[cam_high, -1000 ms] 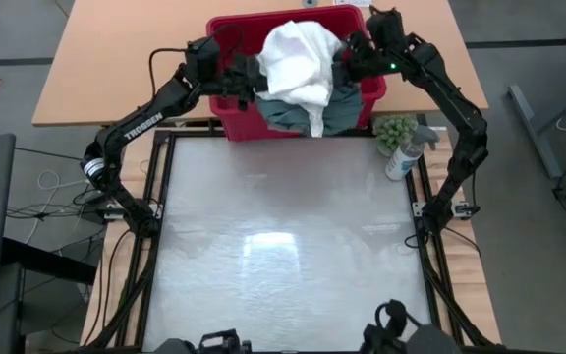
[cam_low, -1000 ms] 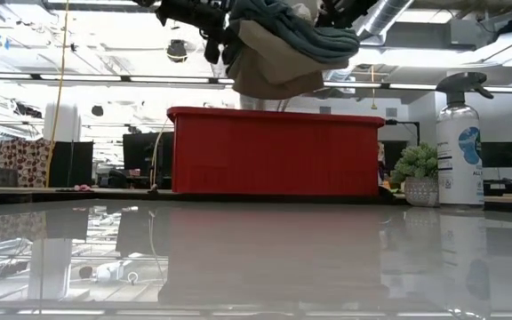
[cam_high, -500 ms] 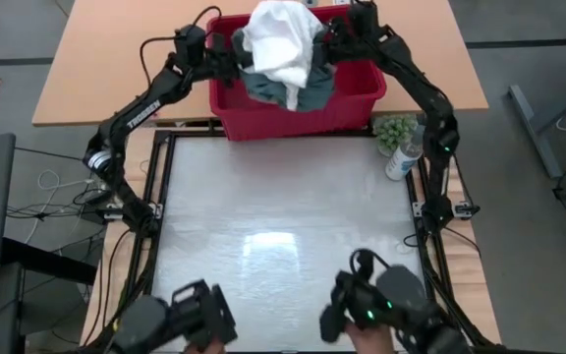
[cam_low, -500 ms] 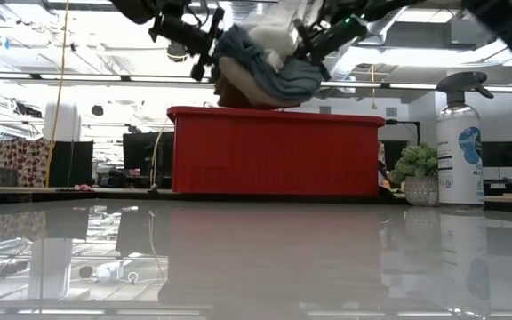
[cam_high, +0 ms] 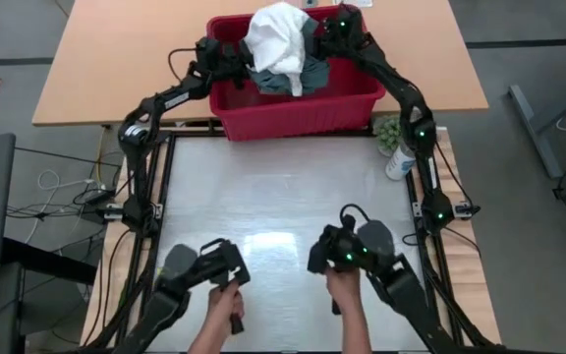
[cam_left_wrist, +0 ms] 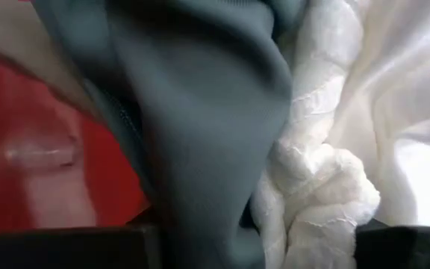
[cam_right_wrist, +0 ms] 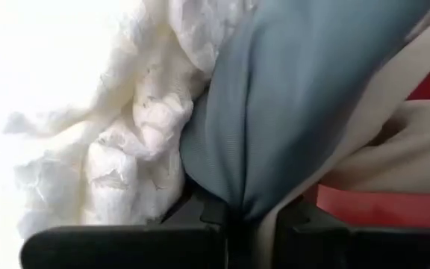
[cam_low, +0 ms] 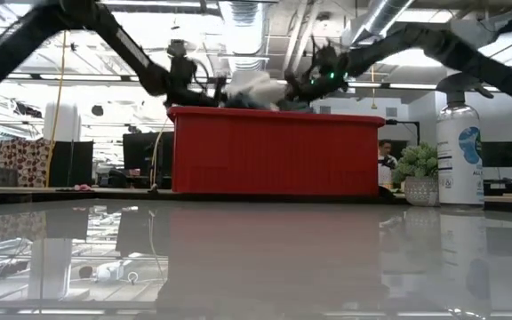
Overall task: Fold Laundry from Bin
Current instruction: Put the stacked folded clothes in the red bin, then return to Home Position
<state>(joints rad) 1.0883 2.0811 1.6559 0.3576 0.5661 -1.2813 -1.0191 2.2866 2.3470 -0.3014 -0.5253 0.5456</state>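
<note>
Behind the pale, shiny tabletop [cam_high: 283,206] the room is an open office with ceiling pipes and bright lamps. At the far edge stands the red bin [cam_high: 298,106], and the laundry [cam_high: 281,49] sits bunched at its top: a white garment [cam_high: 275,37] over a teal-green one [cam_high: 293,79], with a little beige cloth [cam_right_wrist: 394,149] showing in the right wrist view. The left hand [cam_high: 232,67] is at the left side of the pile and the right hand [cam_high: 334,29] at its right side, so the bundle lies between them, above the bin. Each hand is closed on the cloth; in the wrist views the teal fabric is pinched between dark fingers [cam_right_wrist: 125,246]. A spray bottle [cam_high: 402,157] and a small plant [cam_high: 393,131] stand right of the bin. At the near edge a person's hands [cam_high: 347,290] hold two control handles.
</note>
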